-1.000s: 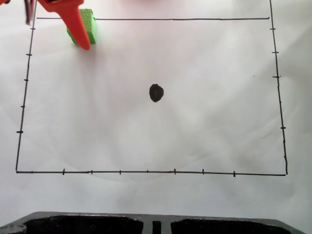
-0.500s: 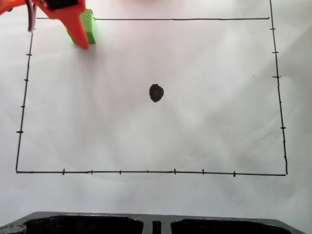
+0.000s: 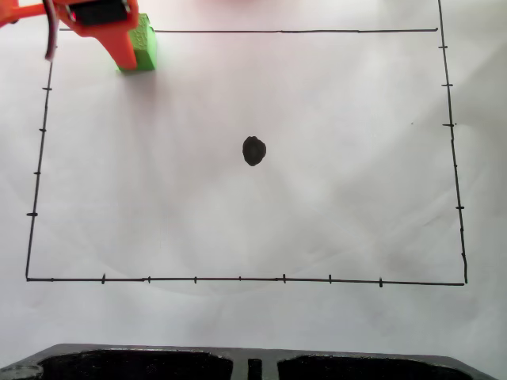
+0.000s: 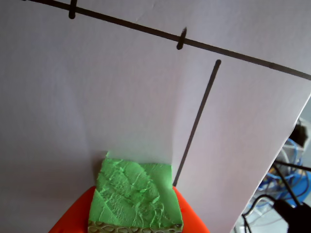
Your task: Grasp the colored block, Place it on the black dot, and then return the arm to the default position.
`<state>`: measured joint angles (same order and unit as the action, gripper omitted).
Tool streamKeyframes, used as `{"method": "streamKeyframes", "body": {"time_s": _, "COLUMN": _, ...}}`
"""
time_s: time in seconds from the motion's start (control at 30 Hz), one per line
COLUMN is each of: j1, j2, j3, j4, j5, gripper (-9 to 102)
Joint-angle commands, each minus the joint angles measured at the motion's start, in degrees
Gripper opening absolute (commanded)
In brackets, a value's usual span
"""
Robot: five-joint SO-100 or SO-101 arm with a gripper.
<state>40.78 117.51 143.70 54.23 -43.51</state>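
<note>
since the earlier frames the gripper [image 3: 127, 57] is seen drawn up toward the top-left corner, slightly less of the block [image 3: 142, 46] now hidden behind it. in the wrist view the block [image 4: 133, 199] is held between the orange fingers [image 4: 192, 221], apparently gripped. the dot [image 3: 253, 150] lies well apart, uncovered; carrying is judged next.

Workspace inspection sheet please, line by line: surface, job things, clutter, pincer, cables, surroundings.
Surface: white paper with a hand-drawn black rectangle and tick marks.
Job things: green block at the rectangle's top-left corner in the fixed view; black dot near centre, uncovered.
Clutter: nothing seen.
Pincer: orange pincer at the block, orange on both sides of it in the wrist view; closure unclear.
Cables: tangle beyond the paper edge.
Surroundings: dark tray edge along the bottom.
</note>
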Motion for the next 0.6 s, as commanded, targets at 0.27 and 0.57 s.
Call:
{"method": "streamKeyframes", "body": {"time_s": 0.27, "j1": -11.7, "j2": 0.4, "j3": -16.4, "j4": 14.2, "j5": 23.7, "gripper": 9}}
{"method": "streamKeyframes", "body": {"time_s": 0.57, "j1": -24.6, "j2": -9.8, "j3": -29.7, "j4": 16.3, "j5": 39.6, "gripper": 9}}
